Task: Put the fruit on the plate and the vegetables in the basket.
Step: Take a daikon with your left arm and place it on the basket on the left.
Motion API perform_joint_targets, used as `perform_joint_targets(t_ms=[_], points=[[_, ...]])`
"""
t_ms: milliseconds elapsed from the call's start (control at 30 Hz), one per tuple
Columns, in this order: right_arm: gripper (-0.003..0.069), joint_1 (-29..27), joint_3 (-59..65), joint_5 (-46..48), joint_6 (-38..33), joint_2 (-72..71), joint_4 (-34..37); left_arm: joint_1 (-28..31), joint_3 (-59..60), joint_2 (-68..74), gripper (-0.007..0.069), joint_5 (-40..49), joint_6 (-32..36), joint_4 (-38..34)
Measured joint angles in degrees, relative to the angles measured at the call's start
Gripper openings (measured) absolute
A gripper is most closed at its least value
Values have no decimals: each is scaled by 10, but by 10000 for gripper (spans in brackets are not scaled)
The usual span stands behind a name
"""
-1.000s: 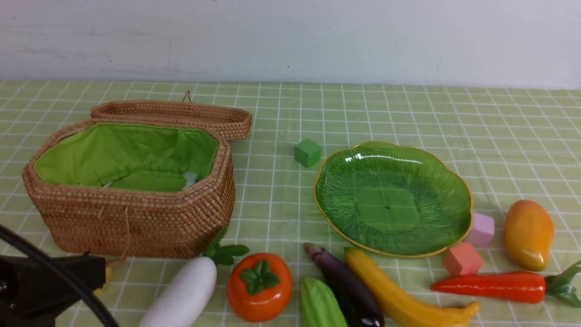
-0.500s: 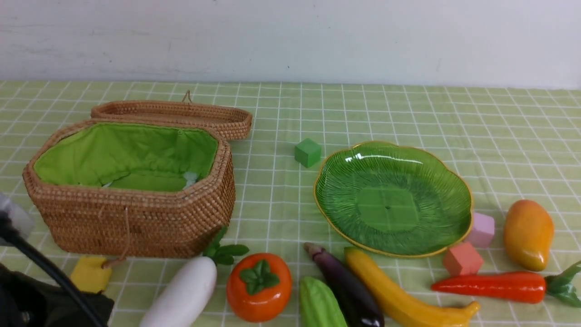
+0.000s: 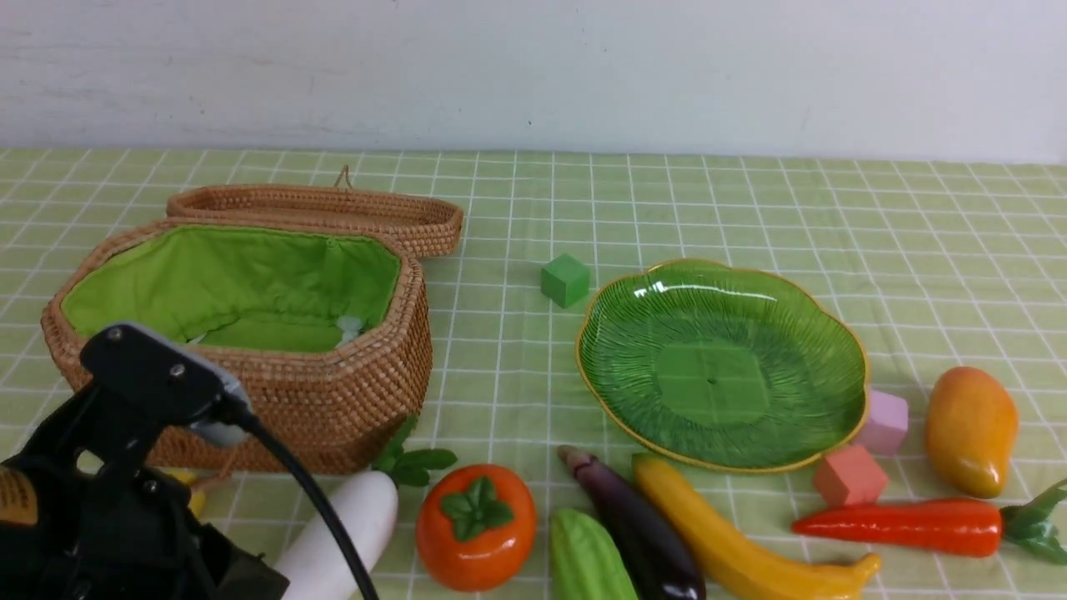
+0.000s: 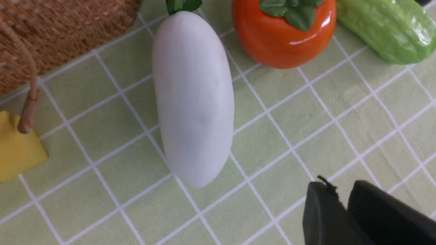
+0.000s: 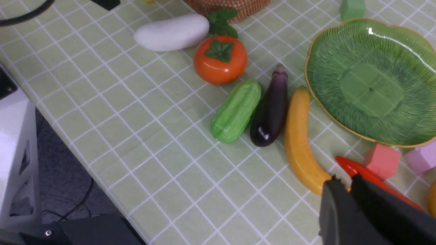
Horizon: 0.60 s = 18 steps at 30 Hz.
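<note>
Open cloth lay between the basket [image 3: 367,383] and the plate [image 3: 722,367], with just the green cube [image 3: 565,281] near the plate's rim! Above the basket's mouth, the way down was clear, its lid [image 3: 317,208] lying off behind. In front, though, a tight squeeze: the eggplant [image 3: 638,525] stood between gourd [image 3: 588,557] and banana [image 3: 733,533], and the red cube [image 3: 850,476] crowded the gap between plate and carrot [image 3: 909,527]!

Your basket [image 3: 358,392]: brown wicker, green-lined, open, left | Your plate [image 3: 717,375]: green, gold-rimmed, bare | Before you, left to right: white radish [image 3: 350,525], round orange persimmon [image 3: 475,542], green gourd [image 3: 588,558], purple eggplant [image 3: 646,533], yellow banana [image 3: 742,550], red carrot [image 3: 917,527], all lying; upright-looking mango [image 3: 971,429] beyond the carrot
</note>
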Motion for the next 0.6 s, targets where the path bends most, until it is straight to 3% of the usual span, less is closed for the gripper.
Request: perform_joint_targets(t_ms=[233, 600], points=[[73, 2, 0, 0, -6, 0, 7, 0, -15, 1, 237, -4, 1, 0], [81, 2, 0, 0, -11, 0, 9, -1, -34, 1, 236, 11, 2, -2]])
